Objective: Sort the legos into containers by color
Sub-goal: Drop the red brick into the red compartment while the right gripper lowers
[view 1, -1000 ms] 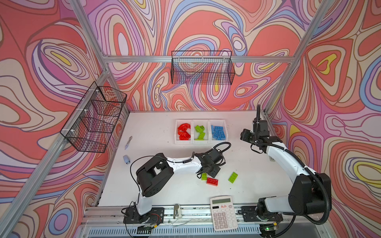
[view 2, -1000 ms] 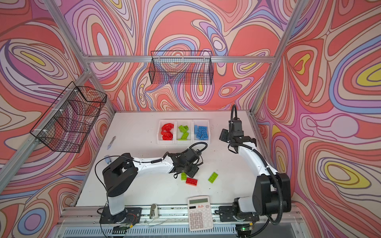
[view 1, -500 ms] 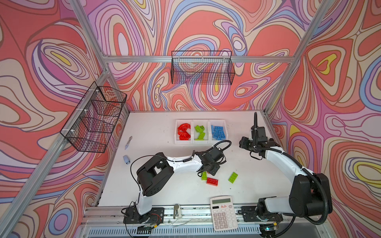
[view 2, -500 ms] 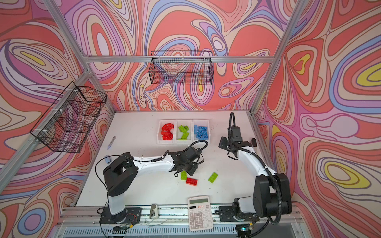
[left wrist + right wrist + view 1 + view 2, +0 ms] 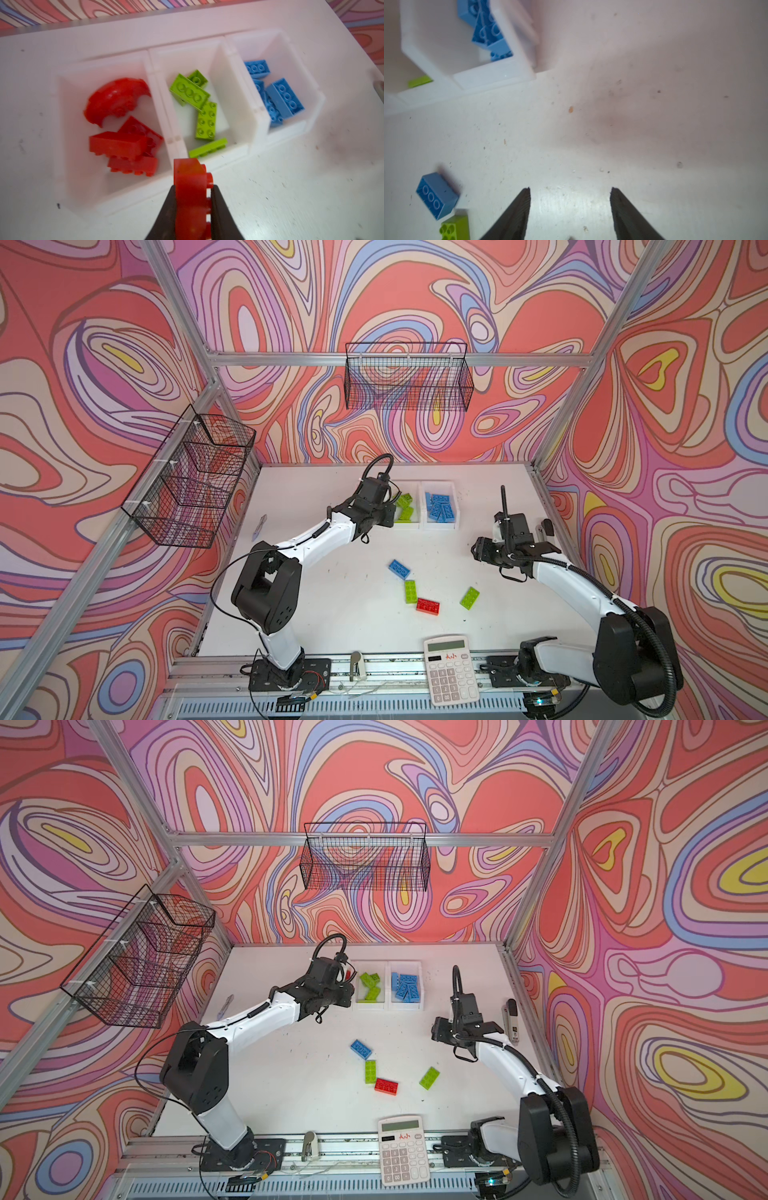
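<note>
Trouble could come from where the held red brick (image 5: 192, 187) hangs. The left jaws are shut tight on it and pinch it on its edge. It looks to hang by the front rim of the bins, very close to the thin wall between the red bin (image 5: 62, 128) and the green bin (image 5: 232, 89). If the jaws let go here, I think the brick could hit that wall and tip into the green side, or bounce out onto the counter (image 5: 332, 614). It might also land on the heap of red bricks and slide off. In both top views this spot is in the upper middle of the frame, where the left arm covers the red bin. The right jaws stand partly open with nothing between them, over bare counter at the right middle. Four bricks wait in the lower middle: a loose blue brick (image 5: 400, 569), a straight green brick (image 5: 410, 591) just beside a loose red brick (image 5: 428, 606), and a tilted green brick (image 5: 469, 598) further right. Every brick is hard, shiny plastic, like a little box with round bumps on top. The red arch piece (image 5: 112, 99) is curved and smooth. The bins are white plastic with smooth, thin walls, and the blue bin (image 5: 291, 58) holds blue bricks. The counter is white, flat and dotted with small specks.
</note>
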`<state>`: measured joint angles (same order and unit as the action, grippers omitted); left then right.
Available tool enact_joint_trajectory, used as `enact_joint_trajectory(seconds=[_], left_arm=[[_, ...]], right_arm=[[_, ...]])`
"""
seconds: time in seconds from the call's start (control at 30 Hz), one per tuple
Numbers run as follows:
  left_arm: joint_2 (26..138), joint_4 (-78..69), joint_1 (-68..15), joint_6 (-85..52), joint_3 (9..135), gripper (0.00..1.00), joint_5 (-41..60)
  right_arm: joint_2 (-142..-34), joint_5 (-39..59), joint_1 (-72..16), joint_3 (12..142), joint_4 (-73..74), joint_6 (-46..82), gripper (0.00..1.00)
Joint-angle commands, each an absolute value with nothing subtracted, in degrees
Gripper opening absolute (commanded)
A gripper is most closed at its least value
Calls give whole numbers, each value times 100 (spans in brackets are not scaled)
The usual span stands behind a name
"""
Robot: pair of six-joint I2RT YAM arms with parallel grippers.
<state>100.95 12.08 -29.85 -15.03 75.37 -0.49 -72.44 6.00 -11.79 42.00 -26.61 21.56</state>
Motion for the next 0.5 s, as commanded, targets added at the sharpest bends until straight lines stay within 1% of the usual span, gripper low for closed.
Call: enact_joint_trajectory(seconds=[0.0,0.1,0.3,0.4,0.47], left_arm=[[10565,1190,-2668,-1316,8015,11,-190],[10999,1145,-2428,-1275,8428,12,-249],[11804,1160,-2218,-1251,9207,19,-297],[12090,1225,-2180,-1235,9511,25,-334],[12170,1252,-2162,-1241,9626,35,-343]], right_arm=[[-7309,486,-1712,4253,-2998,2218,68],[-7301,558,-2025,4198,-3111,2256,71],[-7107,1193,-2448,4052,-3111,2240,73],[-7093,1241,-2632,4104,-3200,2249,73],[-7093,1213,-2683,4139,-3247,2248,73]])
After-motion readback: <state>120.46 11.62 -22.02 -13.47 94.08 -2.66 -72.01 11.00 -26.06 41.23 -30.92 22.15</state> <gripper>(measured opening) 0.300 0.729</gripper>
